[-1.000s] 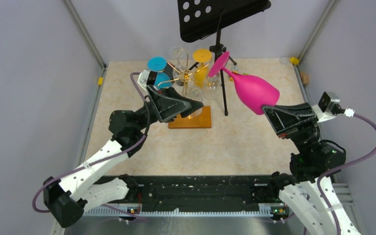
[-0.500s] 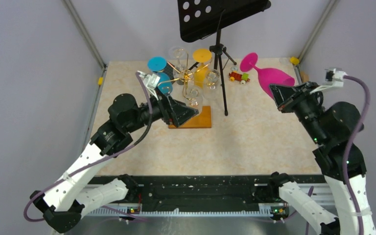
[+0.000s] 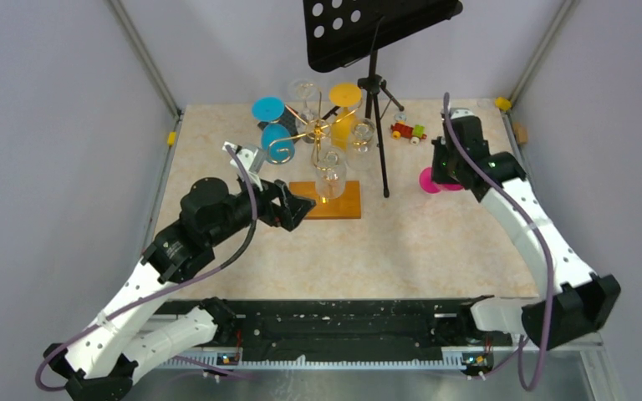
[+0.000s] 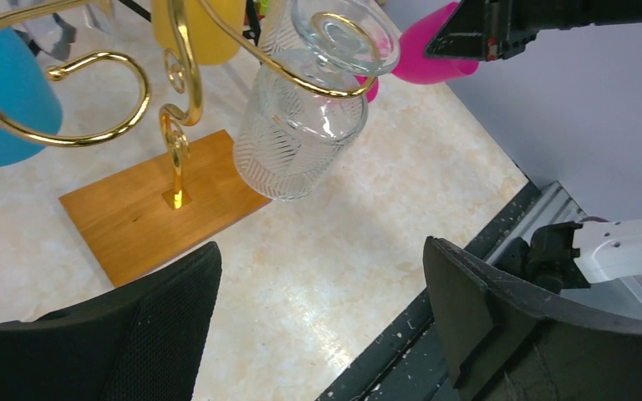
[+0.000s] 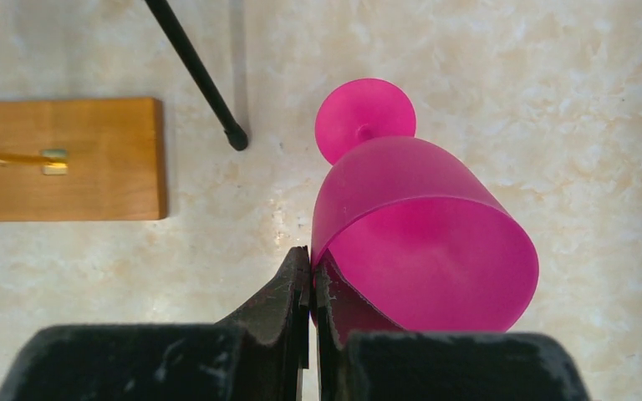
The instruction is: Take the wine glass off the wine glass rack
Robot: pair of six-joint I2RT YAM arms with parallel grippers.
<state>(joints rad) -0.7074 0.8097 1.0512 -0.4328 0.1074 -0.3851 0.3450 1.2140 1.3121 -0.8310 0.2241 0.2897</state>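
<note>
The wine glass rack (image 3: 316,132) is a gold wire tree on an orange-brown wooden base (image 3: 338,206). Several glasses hang on it, among them a clear ribbed one (image 4: 297,138) on a curled arm. A pink wine glass (image 5: 418,225) is off the rack, low over the table right of the music stand, bowl mouth slanting up. My right gripper (image 5: 311,255) is shut on its rim, one finger inside the bowl and one outside. In the top view the right wrist covers most of that pink glass (image 3: 427,180). My left gripper (image 3: 295,207) stands open and empty just near-left of the base.
A black music stand (image 3: 377,100) rises behind the rack, one leg tip (image 5: 236,138) between base and pink glass. Blue glasses (image 3: 268,109) and a yellow one (image 3: 344,96) hang on the rack's far side. A toy train (image 3: 407,130) lies at the back.
My right arm has swung the pink glass from high and tilted down to the table's right side, now with its mouth slanting up. My left gripper has drawn back and down from the rack, still open.
</note>
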